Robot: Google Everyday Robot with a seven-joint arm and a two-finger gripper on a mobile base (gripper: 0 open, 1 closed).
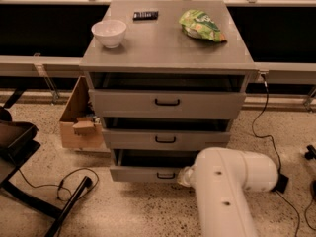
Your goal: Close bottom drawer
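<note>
Camera view: I look down on a grey cabinet (94, 83) with three drawers, in the middle of the frame, standing on a speckled floor (143, 211).
Bottom drawer: the bottom drawer (140, 173) sits low in the centre. Its plain front stands forward of the drawer above, and a dark strip of its tray shows behind the top edge, so it is not yet shut.
Handle: the small black handle (166, 175) is at the middle of that front, just left of my arm.
Pincer: the pincer (184, 176) is at the right part of the bottom drawer's front, seemingly touching it. It is mostly hidden behind the arm, and I cannot tell whether it is apart or together.
Arm: the bulky white arm (232, 186) comes in from the lower right and covers the drawer's right end.
Upper drawers: the middle drawer (128, 139) and top drawer (123, 102) each carry a like handle.
Surface: the cabinet's top surface (163, 48) holds a white bowl (109, 32) at upper left, a small black object (145, 15) at the back and a green bag (201, 26) at upper right, all well apart.
Left of cabinet: an open cardboard box (74, 112) stands on the floor against the cabinet's side.
Cables: a black cable (261, 127) runs down the floor at the right.
</note>
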